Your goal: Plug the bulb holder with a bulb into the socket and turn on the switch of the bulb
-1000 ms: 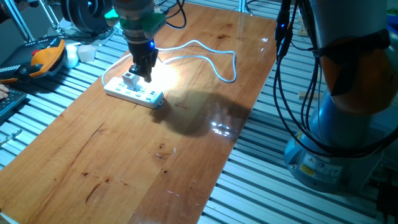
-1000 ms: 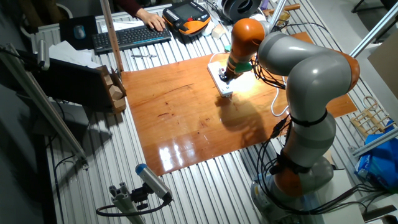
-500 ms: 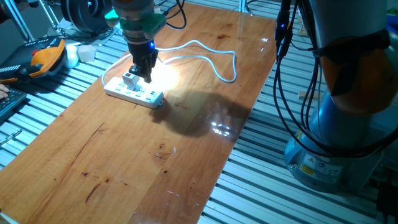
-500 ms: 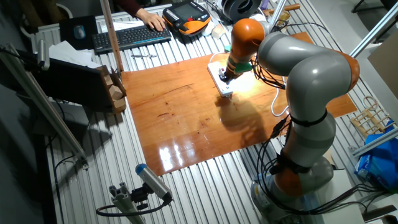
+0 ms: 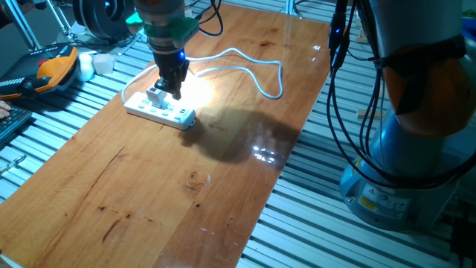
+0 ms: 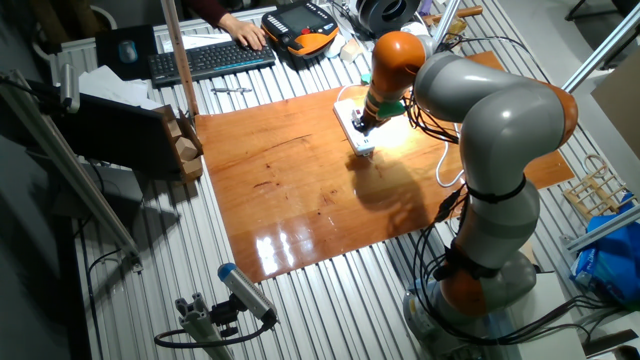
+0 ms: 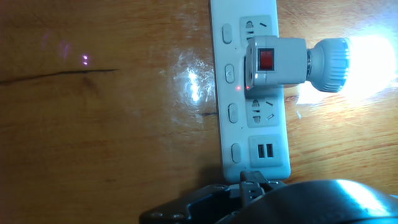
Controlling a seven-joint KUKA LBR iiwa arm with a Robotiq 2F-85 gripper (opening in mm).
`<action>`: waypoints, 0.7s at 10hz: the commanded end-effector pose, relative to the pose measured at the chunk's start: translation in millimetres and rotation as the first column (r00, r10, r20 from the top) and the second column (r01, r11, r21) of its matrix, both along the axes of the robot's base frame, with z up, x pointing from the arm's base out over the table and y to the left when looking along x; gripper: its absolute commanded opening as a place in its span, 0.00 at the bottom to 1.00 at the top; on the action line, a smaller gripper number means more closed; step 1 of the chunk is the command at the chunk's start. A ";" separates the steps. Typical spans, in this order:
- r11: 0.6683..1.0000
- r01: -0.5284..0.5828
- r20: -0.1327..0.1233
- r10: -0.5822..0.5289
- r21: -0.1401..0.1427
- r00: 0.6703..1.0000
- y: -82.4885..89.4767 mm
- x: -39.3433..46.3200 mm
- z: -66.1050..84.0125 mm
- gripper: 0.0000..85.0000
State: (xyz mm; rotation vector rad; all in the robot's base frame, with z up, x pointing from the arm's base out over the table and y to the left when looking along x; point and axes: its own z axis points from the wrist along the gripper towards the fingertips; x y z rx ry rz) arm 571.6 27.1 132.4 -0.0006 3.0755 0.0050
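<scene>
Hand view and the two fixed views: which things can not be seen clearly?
- Bulb: hand view, its glass is lost in glare.
- Gripper: hand view, fingers cut off by the bottom edge; open or shut unclear.
- Socket: its top end is cut off by the edge.
- Switch: fixed views, too small.

In one fixed view the socket (image 5: 159, 109) lies on the table (image 5: 171, 193) in the upper left of the frame. The bulb holder (image 5: 154, 95) sits plugged on top of it, my tool (image 5: 169, 83) directly above. In the hand view the bulb (image 7: 367, 61) sticks out to the right, past the socket's edge, over the table.
</scene>
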 end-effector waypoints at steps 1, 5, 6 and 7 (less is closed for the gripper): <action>1.000 0.000 0.000 0.000 0.000 1.000 -0.3 0.2 -0.3 0.00; 1.000 -0.002 -0.001 0.002 0.004 1.000 -1.0 -0.1 -0.8 0.00; 1.000 -0.002 -0.001 0.002 0.006 1.000 -2.0 -0.5 -1.3 0.00; 1.000 0.001 0.000 -0.001 0.006 1.000 -1.9 -0.4 -1.4 0.00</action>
